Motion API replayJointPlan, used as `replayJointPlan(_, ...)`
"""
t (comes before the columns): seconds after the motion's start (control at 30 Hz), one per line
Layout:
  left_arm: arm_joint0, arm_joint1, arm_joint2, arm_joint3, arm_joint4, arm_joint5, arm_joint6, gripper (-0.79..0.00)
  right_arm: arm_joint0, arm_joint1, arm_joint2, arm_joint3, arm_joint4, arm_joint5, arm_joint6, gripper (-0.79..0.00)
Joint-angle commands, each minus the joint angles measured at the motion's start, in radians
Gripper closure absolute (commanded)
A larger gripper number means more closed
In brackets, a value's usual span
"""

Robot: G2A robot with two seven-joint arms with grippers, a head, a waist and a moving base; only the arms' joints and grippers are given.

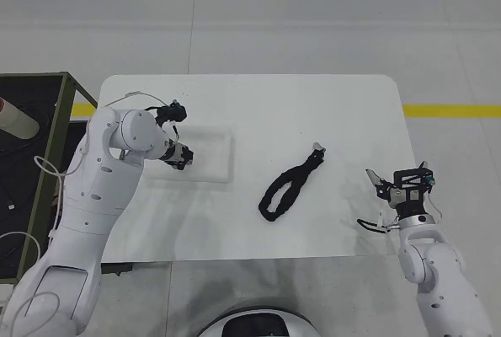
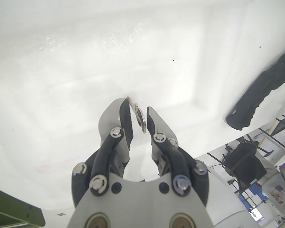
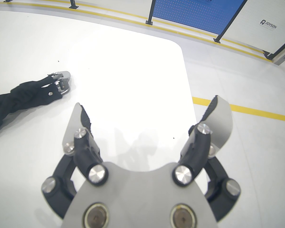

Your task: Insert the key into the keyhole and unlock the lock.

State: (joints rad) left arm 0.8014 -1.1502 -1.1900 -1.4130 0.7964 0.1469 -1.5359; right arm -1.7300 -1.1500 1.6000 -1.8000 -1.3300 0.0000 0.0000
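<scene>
Black lock (image 1: 301, 174) on table (image 1: 334, 109), left arm (image 1: 136, 135) over tray (image 1: 216, 147)

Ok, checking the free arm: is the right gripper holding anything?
No, the right gripper stands wide open with nothing in it.

White arms (image 1: 98, 181), grey fingers (image 2: 162, 125) with black pads (image 2: 125, 117), silver screws (image 2: 115, 132).
</scene>
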Motion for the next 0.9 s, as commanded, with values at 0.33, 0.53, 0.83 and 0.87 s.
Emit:
replayJointPlan(0.33, -0.011, -0.004, 0.016, 0.003, 0.023, 0.03, 0.0, -0.132, 0.0, 0.0, 0.0, 0.0, 0.0, 0.0, 0.0, -0.785)
replayJointPlan(0.53, -0.009, -0.003, 0.018, 0.001, 0.023, 0.047, 0.0, -0.16, 0.0, 0.0, 0.0, 0.0, 0.0, 0.0, 0.0, -0.785)
replayJointPlan(0.83, 0.002, 0.004, 0.014, -0.013, 0.049, 0.079, 0.0, 0.0, 0.0, 0.0, 0.0, 0.0, 0.0, 0.0, 0.0, -0.785)
replayJointPlan(0.87, 0.005, 0.006, 0.015, -0.017, 0.054, 0.084, 0.0, 0.0, 0.0, 0.0, 0.0, 0.0, 0.0, 0.0, 0.0, -0.785)
